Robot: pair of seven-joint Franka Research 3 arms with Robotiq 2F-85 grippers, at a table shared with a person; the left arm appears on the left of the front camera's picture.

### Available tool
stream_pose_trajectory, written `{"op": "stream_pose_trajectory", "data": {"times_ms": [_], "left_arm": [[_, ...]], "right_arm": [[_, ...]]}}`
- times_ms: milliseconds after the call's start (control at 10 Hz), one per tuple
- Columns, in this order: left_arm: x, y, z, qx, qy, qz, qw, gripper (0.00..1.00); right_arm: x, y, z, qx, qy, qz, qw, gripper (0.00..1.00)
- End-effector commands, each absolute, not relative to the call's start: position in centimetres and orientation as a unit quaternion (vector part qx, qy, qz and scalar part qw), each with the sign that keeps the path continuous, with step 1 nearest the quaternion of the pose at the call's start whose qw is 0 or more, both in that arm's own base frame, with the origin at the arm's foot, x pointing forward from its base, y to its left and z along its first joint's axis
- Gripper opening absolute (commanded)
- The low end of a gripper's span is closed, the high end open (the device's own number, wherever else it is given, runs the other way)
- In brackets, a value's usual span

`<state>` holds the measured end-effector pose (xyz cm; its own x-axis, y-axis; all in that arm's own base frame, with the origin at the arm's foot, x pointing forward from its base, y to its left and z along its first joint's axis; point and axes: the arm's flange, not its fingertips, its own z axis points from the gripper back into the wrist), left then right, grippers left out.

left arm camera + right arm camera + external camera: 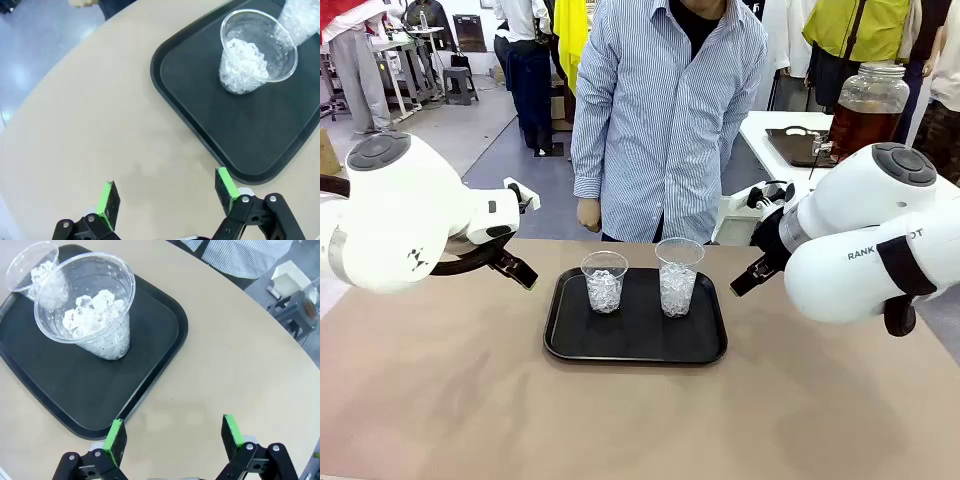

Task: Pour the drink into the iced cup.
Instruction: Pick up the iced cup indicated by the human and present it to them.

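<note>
Centrally, tray (640, 342) with iced cups (605, 288) (677, 280), left gripper (165, 192), right gripper (173, 432) spread wide

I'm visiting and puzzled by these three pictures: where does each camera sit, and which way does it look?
Front: fixed between the left arm and right arm, both showing, looking across the table at the person.
Left wrist: on the left arm, looking down past the open left hand at the tray and shorter cup.
Right wrist: on the right arm, looking down past the open right hand at the taller cup.
Shared: both wrist views show the tray and both cups.
</note>
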<state>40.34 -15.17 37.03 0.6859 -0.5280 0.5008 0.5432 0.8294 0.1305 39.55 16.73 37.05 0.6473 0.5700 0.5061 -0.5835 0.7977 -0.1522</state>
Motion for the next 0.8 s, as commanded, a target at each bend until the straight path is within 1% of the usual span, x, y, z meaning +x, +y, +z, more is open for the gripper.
{"op": "stream_pose_trajectory", "data": {"times_ms": [0,700], "left_arm": [[40.33,-15.17,37.04,-0.014,-0.268,-0.292,0.918,1.00],[40.33,-15.17,37.04,-0.014,-0.268,-0.292,0.918,1.00]], "right_arm": [[39.55,16.73,37.05,0.012,-0.275,0.318,0.907,1.00],[39.55,16.73,37.05,0.012,-0.275,0.318,0.907,1.00]]}}
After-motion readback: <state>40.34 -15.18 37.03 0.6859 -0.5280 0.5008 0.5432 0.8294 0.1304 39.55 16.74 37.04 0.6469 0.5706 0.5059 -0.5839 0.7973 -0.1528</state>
